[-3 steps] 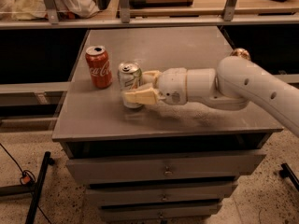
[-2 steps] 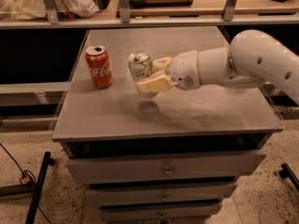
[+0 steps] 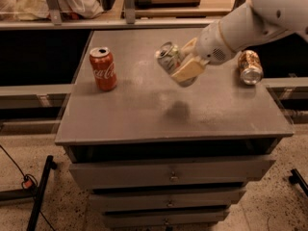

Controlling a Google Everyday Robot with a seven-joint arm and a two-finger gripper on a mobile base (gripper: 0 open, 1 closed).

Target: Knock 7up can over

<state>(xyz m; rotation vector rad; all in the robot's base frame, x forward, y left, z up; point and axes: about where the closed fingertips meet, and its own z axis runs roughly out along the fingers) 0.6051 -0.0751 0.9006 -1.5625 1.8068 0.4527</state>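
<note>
Gripper (image 3: 181, 62): clamped around 7up can (image 3: 167, 56), held tilted above table (image 3: 134, 119).
7up can: I judge it light, thin-walled, slick; best held mid-body.

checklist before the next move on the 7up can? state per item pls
1. Grip: gripper shut on 7up can, above the table's middle: ok.
2. 7up can lying knocked over on the table: it is held tilted in the air, not touching: not ok.
3. Coca-Cola can upright, well apart to the left: ok.
4. Brown-orange can on its side near the right edge, apart from the gripper: ok.
5. Bare table under the held can: ok.
</note>
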